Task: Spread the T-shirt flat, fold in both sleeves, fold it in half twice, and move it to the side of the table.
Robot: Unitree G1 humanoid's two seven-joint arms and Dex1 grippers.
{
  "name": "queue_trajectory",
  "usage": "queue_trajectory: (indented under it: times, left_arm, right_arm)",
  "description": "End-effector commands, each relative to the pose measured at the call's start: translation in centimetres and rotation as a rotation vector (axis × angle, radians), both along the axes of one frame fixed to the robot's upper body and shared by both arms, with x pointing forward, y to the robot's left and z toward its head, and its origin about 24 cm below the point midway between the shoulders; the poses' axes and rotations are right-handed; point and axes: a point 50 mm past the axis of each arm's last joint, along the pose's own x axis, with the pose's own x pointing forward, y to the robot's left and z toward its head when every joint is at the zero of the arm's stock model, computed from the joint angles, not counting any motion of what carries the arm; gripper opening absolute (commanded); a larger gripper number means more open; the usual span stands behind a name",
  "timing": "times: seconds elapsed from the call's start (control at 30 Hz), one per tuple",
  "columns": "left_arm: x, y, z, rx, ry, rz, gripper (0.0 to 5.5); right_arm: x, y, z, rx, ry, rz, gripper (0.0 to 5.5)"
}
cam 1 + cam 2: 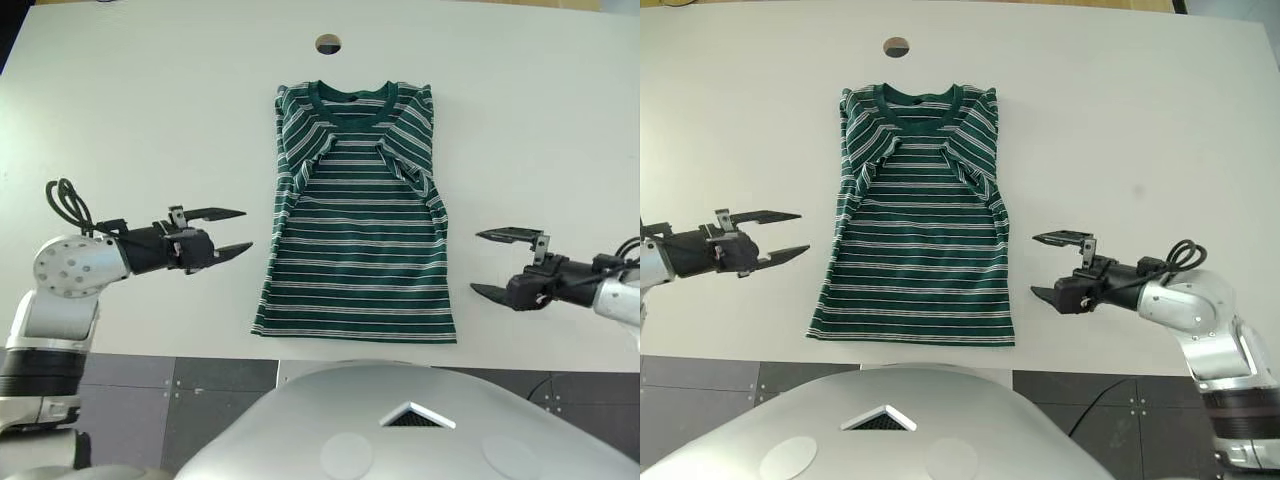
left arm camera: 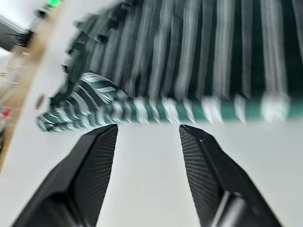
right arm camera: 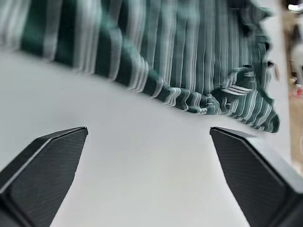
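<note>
A green and white striped T-shirt (image 1: 358, 230) lies flat on the white table (image 1: 150, 130), collar at the far end, with both sleeves folded in over the chest. My left gripper (image 1: 240, 232) hovers open just left of the shirt's lower half, empty, fingers pointing at its left edge (image 2: 156, 111). My right gripper (image 1: 482, 264) hovers open just right of the shirt's lower half, also empty, facing the shirt's right edge (image 3: 156, 87).
A small round hole (image 1: 328, 44) sits in the table beyond the collar. Bare tabletop stretches wide on both sides of the shirt. The table's near edge runs just below the hem (image 1: 350, 335).
</note>
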Motion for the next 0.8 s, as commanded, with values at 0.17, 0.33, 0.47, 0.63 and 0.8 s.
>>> queue_trajectory:
  times: [0.17, 0.33, 0.47, 0.63, 0.8]
  left_arm:
    - [-2.4, 0.4, -0.6, 0.165, 0.078, -0.170, 2.59]
    - [-3.8, -0.9, -2.5, 0.170, 0.063, -0.229, 2.62]
    - [-4.3, -1.5, -3.1, 0.143, 0.060, -0.242, 2.62]
    - [-4.7, -2.8, -2.9, 0.099, 0.028, -0.265, 2.62]
    - [-4.6, -3.5, -2.2, 0.087, -0.033, -0.290, 2.62]
  right_arm:
    - [-1.5, 1.8, 0.4, -0.118, -0.088, 0.282, 4.96]
    - [-2.1, 2.8, 0.3, -0.107, -0.092, 0.332, 4.11]
    - [-2.2, 2.9, 0.0, -0.124, -0.072, 0.343, 3.34]
    - [-2.4, 3.0, -0.4, -0.133, -0.053, 0.360, 2.56]
    - [-2.4, 3.2, -0.7, -0.137, -0.046, 0.378, 1.78]
